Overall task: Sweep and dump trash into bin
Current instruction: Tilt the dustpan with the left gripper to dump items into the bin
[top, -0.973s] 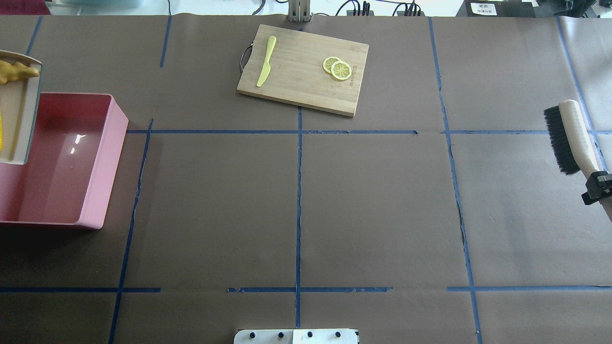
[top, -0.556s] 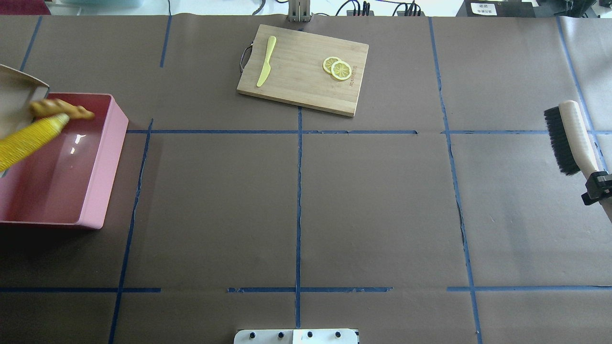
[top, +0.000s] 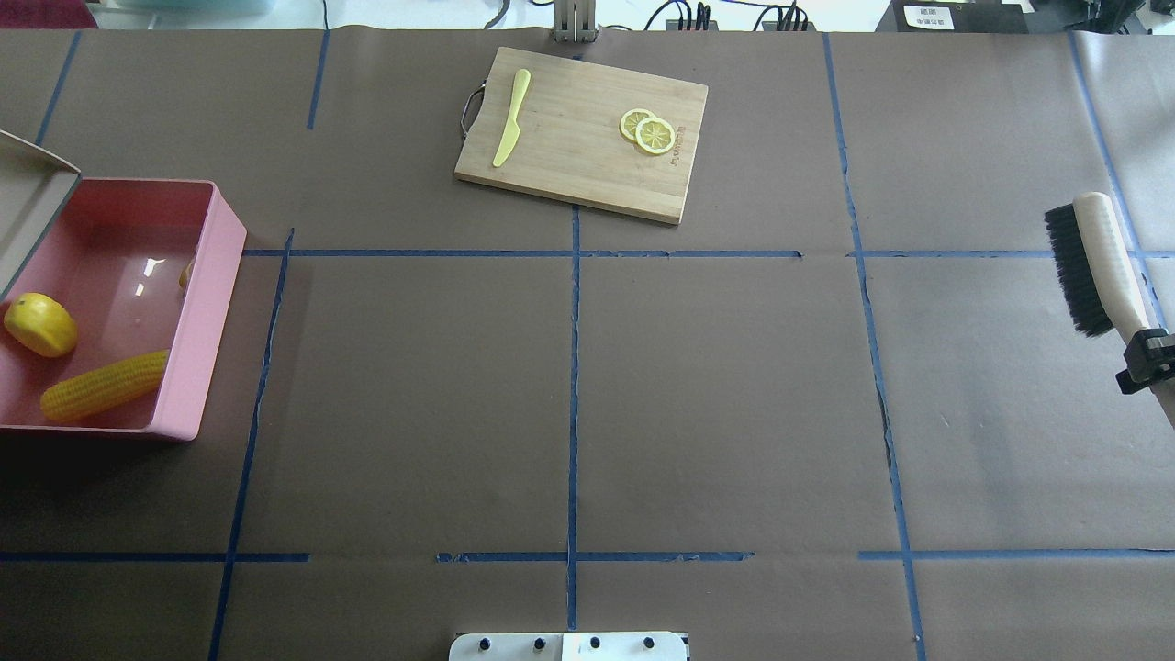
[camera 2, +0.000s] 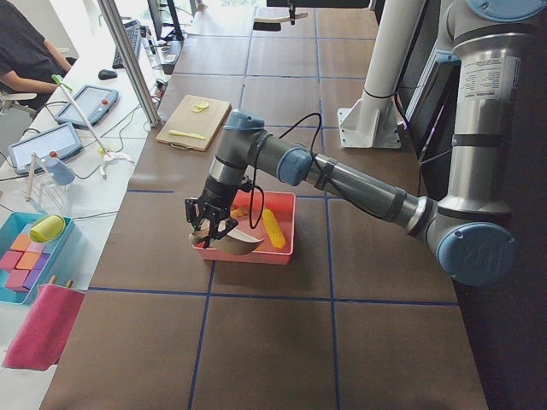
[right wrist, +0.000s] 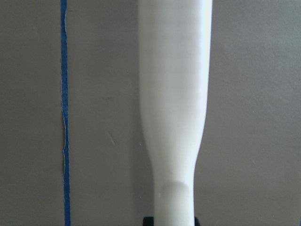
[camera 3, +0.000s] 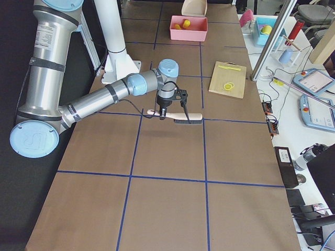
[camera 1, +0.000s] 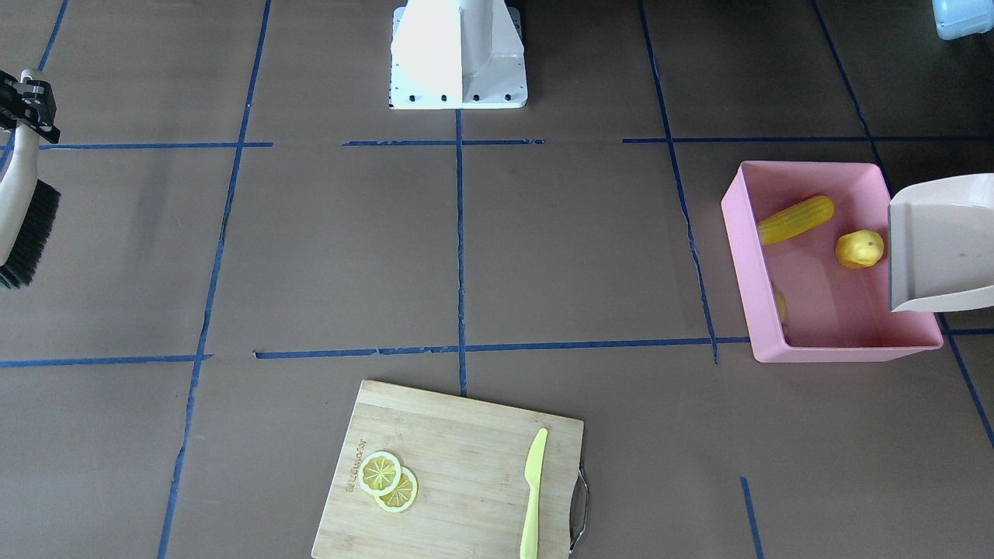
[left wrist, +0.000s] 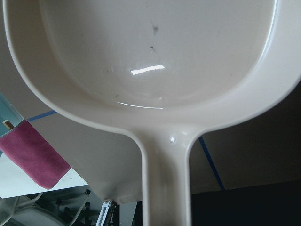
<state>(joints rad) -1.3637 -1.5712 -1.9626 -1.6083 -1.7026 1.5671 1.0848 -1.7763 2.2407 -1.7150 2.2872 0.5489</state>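
Observation:
The pink bin (top: 207, 303) stands at the table's left end, and it also shows in the front view (camera 1: 744, 256). In it lie the corn cob (top: 103, 386) and the yellow potato lump (top: 40, 324). A tan bit of the ginger root (top: 185, 274) peeks out by the inner wall. The beige dustpan (top: 32, 207) hangs tilted and empty over the bin's outer side. Its handle (left wrist: 167, 188) runs toward the left wrist camera. The left gripper (camera 2: 209, 224) is shut on that handle. My right gripper (top: 1146, 356) is shut on the brush (top: 1092, 262) handle at the far right.
A bamboo cutting board (top: 581, 133) with a yellow-green knife (top: 510, 117) and lemon slices (top: 648, 131) lies at the back centre. The robot base (camera 1: 458, 54) is at the near edge. A side table with a blue block tray (camera 2: 34, 252) lies beyond the bin.
The dustpan tipped over the bin. The corn, ginger and potato slid out of it and now lie in the bin. The right arm and brush have not moved.

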